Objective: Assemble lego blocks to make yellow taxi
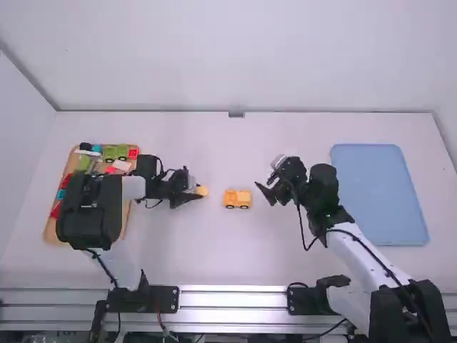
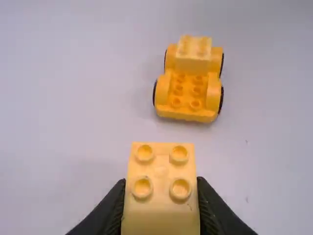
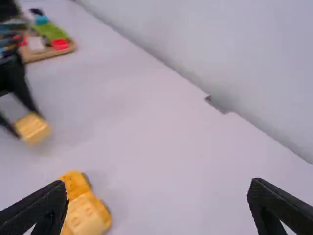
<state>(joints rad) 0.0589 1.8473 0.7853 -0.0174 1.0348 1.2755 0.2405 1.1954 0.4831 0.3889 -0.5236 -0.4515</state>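
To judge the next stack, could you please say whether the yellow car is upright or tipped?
Upright: the yellow car stands on its wheels, studs up.

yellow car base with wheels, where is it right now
In the high view the yellow car base sits on the table between the two end effectors, just right of the left one.

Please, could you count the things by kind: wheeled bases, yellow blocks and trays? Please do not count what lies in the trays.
Wheeled base: 1
Yellow blocks: 2 (front block between the left gripper's fingers, mounted block on the base)
Trays: 2 (wooden tray, blue tray)
Total: 5
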